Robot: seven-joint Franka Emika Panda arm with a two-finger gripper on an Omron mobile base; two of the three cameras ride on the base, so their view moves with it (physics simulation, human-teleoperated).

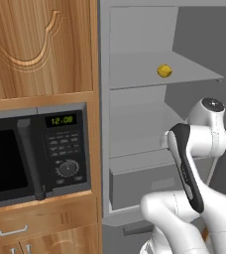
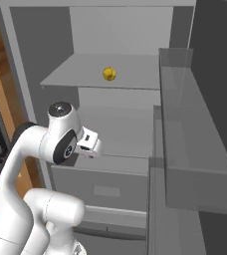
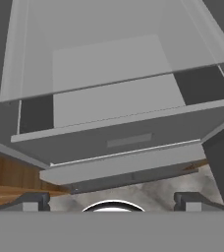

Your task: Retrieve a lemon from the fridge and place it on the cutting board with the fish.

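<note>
Open fridge [image 2: 31, 60]: shelf [image 2: 85, 77] bare around the lemon [image 2: 109, 73], door bins [image 2: 195, 149] crowd the right

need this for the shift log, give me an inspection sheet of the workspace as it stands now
surface: pale grey fridge shelves; the upper one bears the lemon, the lower one looks bare
job's things: fridge stands open; lemon sits alone on the upper shelf, untouched; drawer below is shut
clutter: nothing seen
grippers: gripper open, holding nothing, well below the lemon's shelf, aimed at the drawer
cables: nothing seen
surroundings: black microwave in wooden cabinets left of the fridge; fridge door bins at right
</note>
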